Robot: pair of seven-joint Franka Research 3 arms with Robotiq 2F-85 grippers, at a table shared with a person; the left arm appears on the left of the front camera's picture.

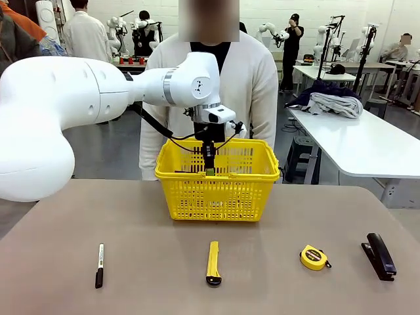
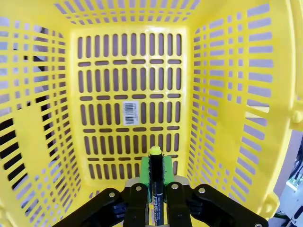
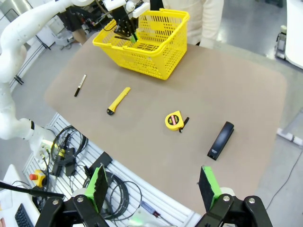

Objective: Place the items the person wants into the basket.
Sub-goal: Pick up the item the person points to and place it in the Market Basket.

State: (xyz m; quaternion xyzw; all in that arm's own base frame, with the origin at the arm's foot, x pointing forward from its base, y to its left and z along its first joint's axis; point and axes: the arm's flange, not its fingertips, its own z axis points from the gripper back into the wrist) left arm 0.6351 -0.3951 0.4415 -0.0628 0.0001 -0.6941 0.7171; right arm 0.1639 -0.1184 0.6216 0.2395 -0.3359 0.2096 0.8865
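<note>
Yellow plastic shopping basket [image 1: 216, 197], lattice-sided w/ folding handles, sits directly under the left gripper [image 2: 155, 169]. Its jaws are closed nearly together on a slim black pen [image 2: 155, 194] w/ a yellow-green tip, pinched btwn the green pads [image 2: 144, 171] and pointing down at the slotted floor and its barcode sticker [image 2: 129, 112]. Step in hand looks like the drop: next move prob. calls for parting the jaws so the smooth, round barrel falls clear inside the walls. Well outside those jaws, on the matte brown tabletop [image 1: 151, 275], lie a black marker [image 1: 99, 265] w/ a white band and a flat yellow utility knife [image 1: 213, 263] w/ black end. The right gripper [image 3: 154, 187] hangs high above the table, jaws spread wide, holding nothing.
</note>
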